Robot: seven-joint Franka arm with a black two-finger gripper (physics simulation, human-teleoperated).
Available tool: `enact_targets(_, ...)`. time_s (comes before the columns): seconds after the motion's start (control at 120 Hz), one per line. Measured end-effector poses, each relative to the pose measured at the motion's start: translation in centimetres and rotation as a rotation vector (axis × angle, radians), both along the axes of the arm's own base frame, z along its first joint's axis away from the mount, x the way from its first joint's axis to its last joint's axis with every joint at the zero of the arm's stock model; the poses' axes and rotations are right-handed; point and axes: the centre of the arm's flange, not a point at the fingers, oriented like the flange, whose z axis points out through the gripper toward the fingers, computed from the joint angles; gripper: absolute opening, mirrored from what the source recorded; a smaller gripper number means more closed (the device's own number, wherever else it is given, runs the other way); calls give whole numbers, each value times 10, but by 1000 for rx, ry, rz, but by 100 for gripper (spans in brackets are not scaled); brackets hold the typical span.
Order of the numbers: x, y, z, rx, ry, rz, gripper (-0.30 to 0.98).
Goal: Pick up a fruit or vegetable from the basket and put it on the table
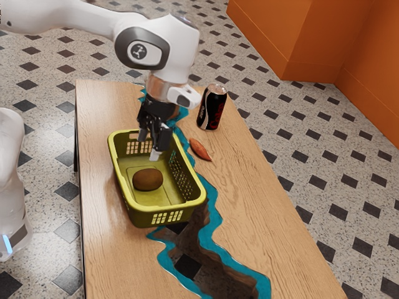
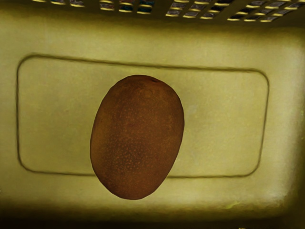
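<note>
- OK, one brown fruit [image 1: 148,179] is contained in one green basket [image 1: 168,210].
- Gripper [image 1: 149,146] fingers are spread apart above basket.
- One reddish pointed item [image 1: 200,149], one dark can [image 1: 209,115] are seated outside; can's red lettering can't be fully read.

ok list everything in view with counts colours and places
basket: one, yellow-green, on table
fruit: one, brown, in basket
pointed vegetable: one, orange-red, beside basket
can: one, black and red, on table
table: one, light wood, under basket
strip: one, dark, blue-edged, in table
floor: one, grey with dark squares, below table
wall: one, orange, exterior view's upper right
robot part: one, white, exterior view's left edge
arm: one, white, over table
fingers: two, black, over basket
</note>
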Motion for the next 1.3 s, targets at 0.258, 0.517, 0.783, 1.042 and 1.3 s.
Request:
enact_targets(0.258, 7, -6, -10, -22, -17, -146, 69)
enact_targets(0.517, -1, -30, -3, 18, -68, -171, 69)
enact_targets(0.783, -2, -28, -7, 36, -60, -71, 69)
enact_targets(1.042, -12, -32, -29, 81, -23, 22, 69)
enact_targets(1.3, -7, -13, -69, 85, 3, 114, 68)
